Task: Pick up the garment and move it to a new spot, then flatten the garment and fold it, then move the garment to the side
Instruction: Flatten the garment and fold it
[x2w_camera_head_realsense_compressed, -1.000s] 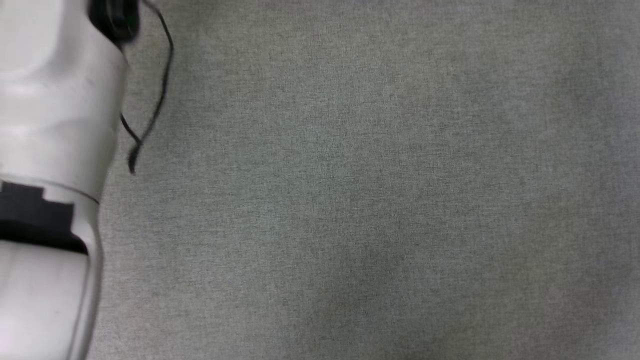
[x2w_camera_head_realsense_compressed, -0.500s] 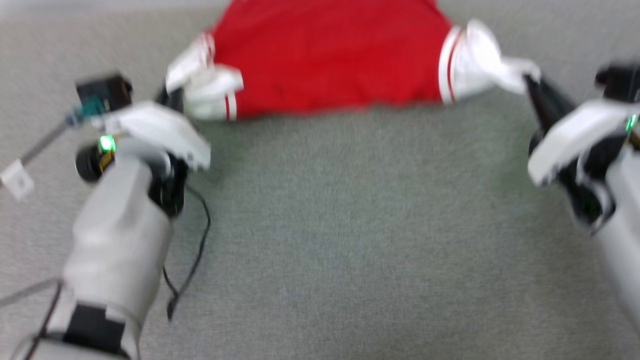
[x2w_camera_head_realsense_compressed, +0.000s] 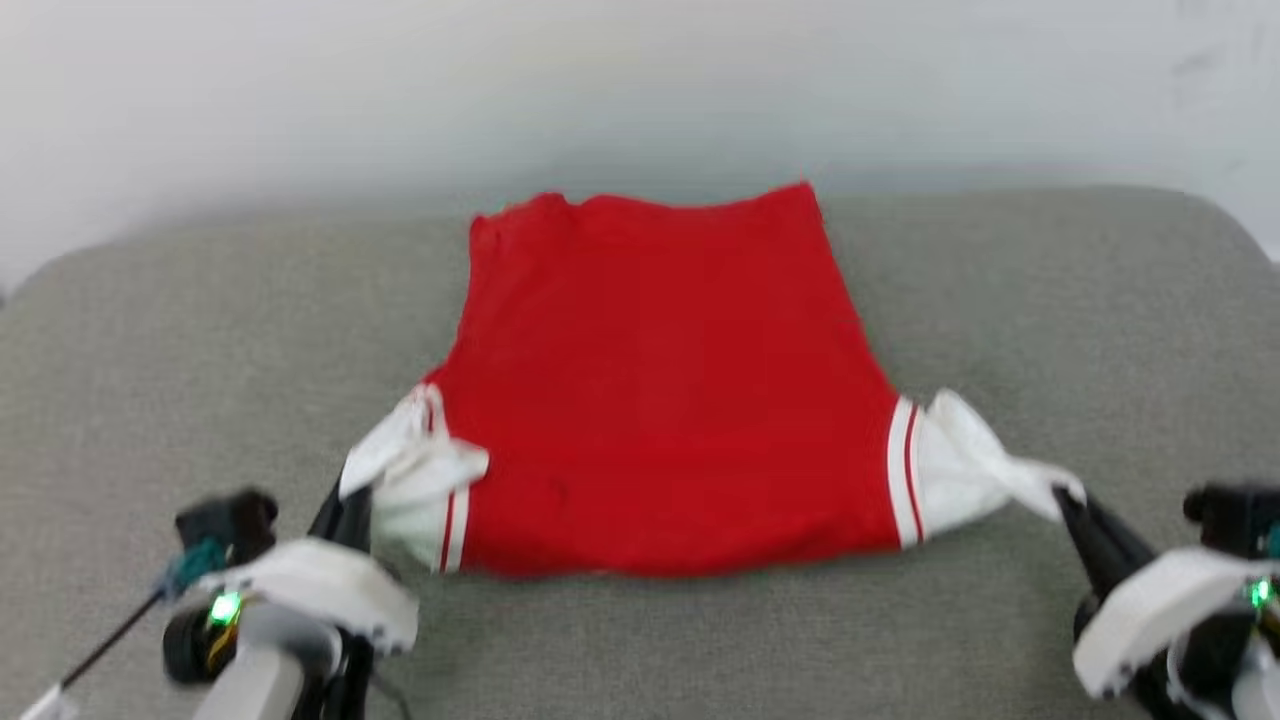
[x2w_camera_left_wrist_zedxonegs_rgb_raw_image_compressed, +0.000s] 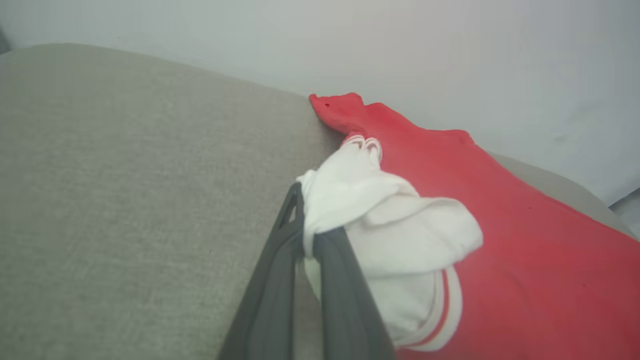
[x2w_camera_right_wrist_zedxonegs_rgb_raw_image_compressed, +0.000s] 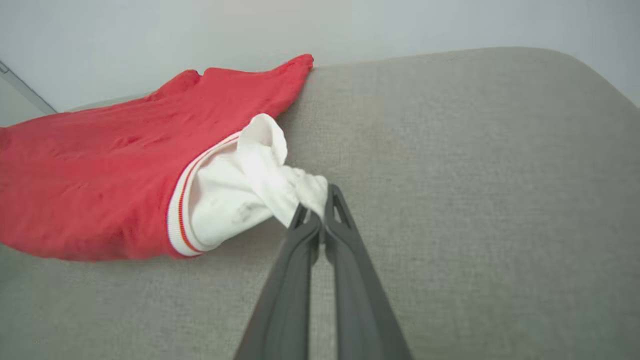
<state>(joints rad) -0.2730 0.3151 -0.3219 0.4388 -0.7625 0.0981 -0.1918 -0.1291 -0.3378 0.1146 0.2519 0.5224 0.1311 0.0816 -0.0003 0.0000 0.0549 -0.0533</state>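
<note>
Head view: garment (x2w_camera_head_realsense_compressed: 660, 400) spread on the cushion (x2w_camera_head_realsense_compressed: 200, 330), left end effector (x2w_camera_head_realsense_compressed: 345, 505) and right end effector (x2w_camera_head_realsense_compressed: 1072, 505) at its sleeves. Left wrist view: pinching the left sleeve (x2w_camera_left_wrist_zedxonegs_rgb_raw_image_compressed: 380, 200). Right wrist view: pinching the right sleeve (x2w_camera_right_wrist_zedxonegs_rgb_raw_image_compressed: 235, 200). We advise equal outward tension, kept low.

A broad grey cushion (x2w_camera_head_realsense_compressed: 150, 340) lay flat, covered in a finely woven cloth with a faint speckle. Its two far corners were rounded and its top looked smooth and even. Behind its far edge stood a plain pale wall (x2w_camera_head_realsense_compressed: 640, 90), off-white shading to light grey, with a faint smudge (x2w_camera_head_realsense_compressed: 1195, 65) towards the upper right. Whether the cushion touched the wall could not be told. In the right wrist view a thin dark line (x2w_camera_right_wrist_zedxonegs_rgb_raw_image_compressed: 27, 92) slanted across the wall near the left edge. In the left wrist view a bluish strip (x2w_camera_left_wrist_zedxonegs_rgb_raw_image_compressed: 627, 200) showed just past the cushion's rounded corner, too small to identify.
</note>
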